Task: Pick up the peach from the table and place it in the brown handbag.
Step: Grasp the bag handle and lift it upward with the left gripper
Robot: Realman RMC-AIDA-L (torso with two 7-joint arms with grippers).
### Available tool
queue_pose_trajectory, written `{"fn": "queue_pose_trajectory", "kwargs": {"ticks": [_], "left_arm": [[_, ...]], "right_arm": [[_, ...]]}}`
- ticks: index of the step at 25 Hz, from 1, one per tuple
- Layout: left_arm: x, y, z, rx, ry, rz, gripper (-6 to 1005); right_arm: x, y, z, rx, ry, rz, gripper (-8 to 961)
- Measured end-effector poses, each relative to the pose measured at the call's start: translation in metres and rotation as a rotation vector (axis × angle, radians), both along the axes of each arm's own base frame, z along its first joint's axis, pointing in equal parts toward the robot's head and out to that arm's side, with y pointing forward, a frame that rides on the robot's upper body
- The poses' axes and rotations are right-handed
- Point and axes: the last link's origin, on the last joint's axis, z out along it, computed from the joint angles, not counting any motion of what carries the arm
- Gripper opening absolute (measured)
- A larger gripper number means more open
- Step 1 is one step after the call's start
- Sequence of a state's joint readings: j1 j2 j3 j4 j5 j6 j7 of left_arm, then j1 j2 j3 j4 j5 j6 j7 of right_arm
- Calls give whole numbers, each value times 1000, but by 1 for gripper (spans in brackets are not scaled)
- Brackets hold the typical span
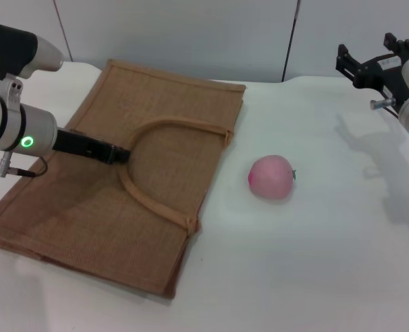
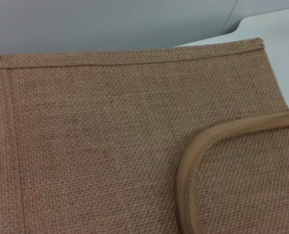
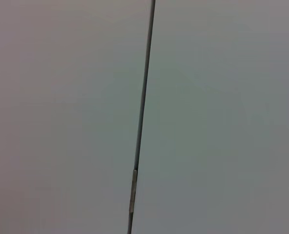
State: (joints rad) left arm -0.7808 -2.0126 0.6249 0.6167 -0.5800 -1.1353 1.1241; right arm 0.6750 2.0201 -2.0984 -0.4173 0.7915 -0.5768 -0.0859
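Pink peach (image 1: 271,178) in head view only

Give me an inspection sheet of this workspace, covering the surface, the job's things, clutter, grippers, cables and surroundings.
Surface: wide plain white table, no stains seen.
Job's things: small round pink peach lies on the table, right of the bag and apart from it. Large flat tan-brown jute handbag lies flat, one arched handle on top.
Clutter: nothing seen.
Grippers: left gripper low over the bag, at the handle's arch; whether it touches cannot be told. Right gripper raised at the far right, away from the peach, holding nothing.
Cables: thin dark cable under the left arm.
Surroundings: pale wall panels with a dark vertical seam.
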Motion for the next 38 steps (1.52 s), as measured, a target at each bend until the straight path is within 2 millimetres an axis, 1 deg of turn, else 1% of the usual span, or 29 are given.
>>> {"fn": "queue_pose_trajectory", "kwargs": {"ticks": [13,16,21,32,37,38], "left_arm": [[4,3,3,9,9,-24,109],[4,3,3,9,9,-24,65],[4,3,3,7,8,-24,63],[10,3,1,-18,5,-46,148],[9,3,1,-15,5,-44,371],[9,3,1,-13,4,-43,375]], "right_arm": [[0,0,0,0,-1,-1,895],[0,0,0,0,0,0,895],[0,0,0,0,-1,0,896],[0,0,1,1,-1,0,896],[0,0,1,1,-1,1,896],[0,0,1,1,-1,1,896]]}}
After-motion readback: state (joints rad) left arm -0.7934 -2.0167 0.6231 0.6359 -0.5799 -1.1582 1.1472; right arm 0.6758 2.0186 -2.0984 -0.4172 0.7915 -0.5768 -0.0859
